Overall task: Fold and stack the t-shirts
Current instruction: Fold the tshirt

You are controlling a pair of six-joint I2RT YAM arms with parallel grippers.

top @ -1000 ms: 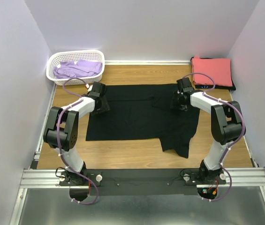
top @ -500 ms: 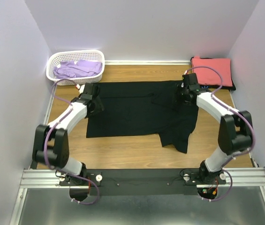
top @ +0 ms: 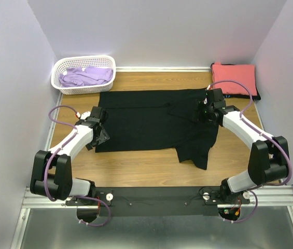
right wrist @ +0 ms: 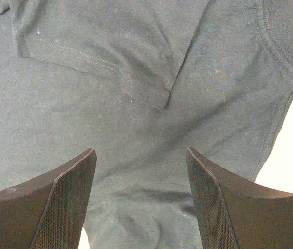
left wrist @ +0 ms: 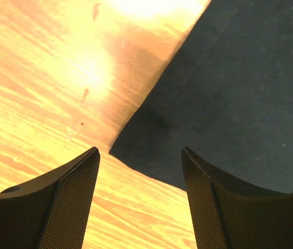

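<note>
The black t-shirt (top: pixel 151 120) lies spread flat on the wooden table, with one sleeve hanging toward the near edge. My left gripper (top: pixel 102 138) is open at the shirt's near-left corner. In the left wrist view its jaws (left wrist: pixel 141 199) frame the black cloth's corner, with bare wood around it. My right gripper (top: pixel 203 114) is open above the shirt's right part. Its wrist view shows the open jaws (right wrist: pixel 141 202) over black cloth, a folded-in sleeve (right wrist: pixel 110 46) and the collar (right wrist: pixel 283 39). A coral-red t-shirt (top: pixel 233 78) lies folded on a dark one (top: pixel 257 96) at the far right. A lavender t-shirt (top: pixel 86 76) lies in the basket.
The white lattice basket (top: pixel 58 73) stands in the far left corner against the wall. Pale walls close the table in on the left, back and right. The arms' mounting rail (top: pixel 156 196) runs along the near edge.
My left gripper drew back from the shirt's far-left part to its near-left corner. My right gripper opened wider and shifted slightly right. The shirt's far edge now lies a little farther away.
</note>
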